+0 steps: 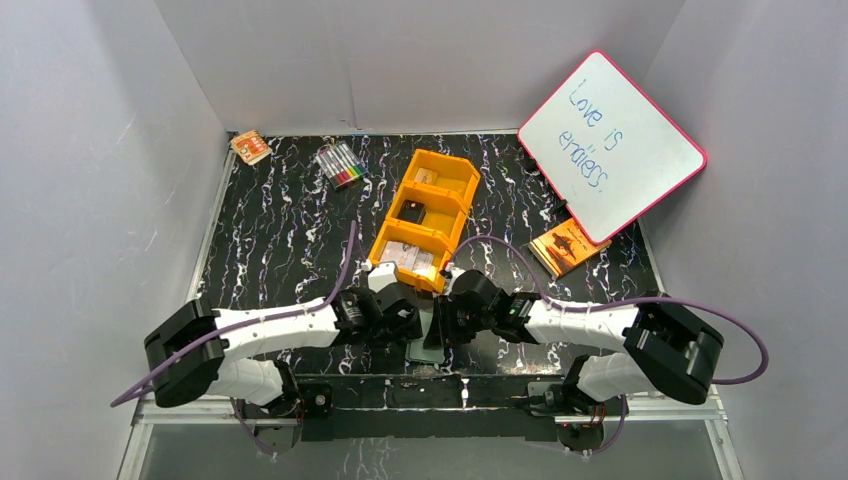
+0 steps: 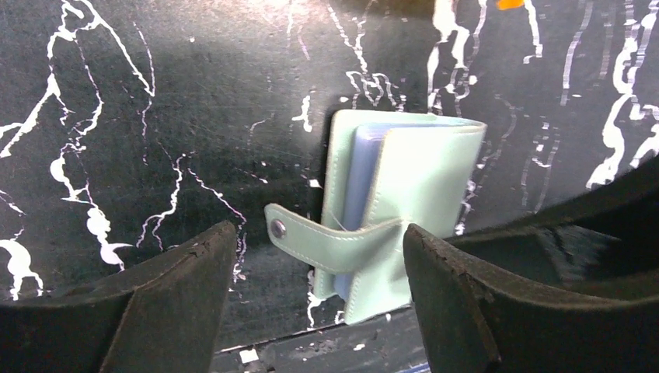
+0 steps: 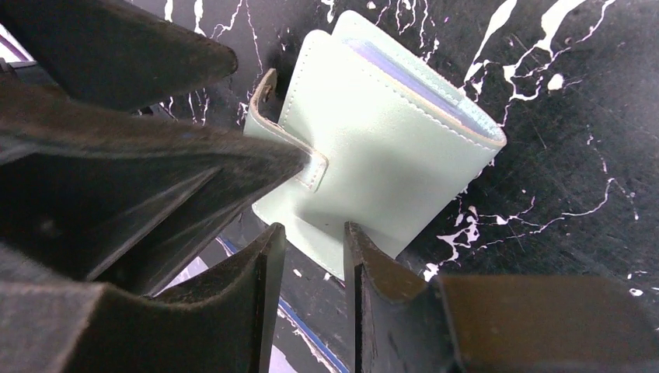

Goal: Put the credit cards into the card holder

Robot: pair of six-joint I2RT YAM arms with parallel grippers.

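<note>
Near edge, centre of the black white-veined worktop: both my arms meet over the card holder.

Left end effector: fingers wide apart, one on each side of the holder's strap, gripping nothing.

Right end effector: only a narrow gap between its fingers, the tips at the holder's near corner. The corner shows through the gap and I see no grip on it.

Card holder: sage green, lying on the worktop, folded over. Its blue-grey inner leaves peek out along one edge. The strap is unfastened and its snap stud hangs free past the cover. In the right wrist view, a finger of my left end effector lies across the strap's root.

Just beyond my wrists: an orange three-compartment tray, set at an angle. Pale credit cards lie in its nearest compartment, well apart from the holder. The middle compartment holds a small black item. I cannot make out what is in the farthest one.

Right of the tray: a small orange-brown booklet, flat on the worktop.

Far edge: a pack of coloured markers, and a small orange box in the left corner.

Far right: a pink-framed whiteboard, tilted against the wall, with blue handwriting on it.
</note>
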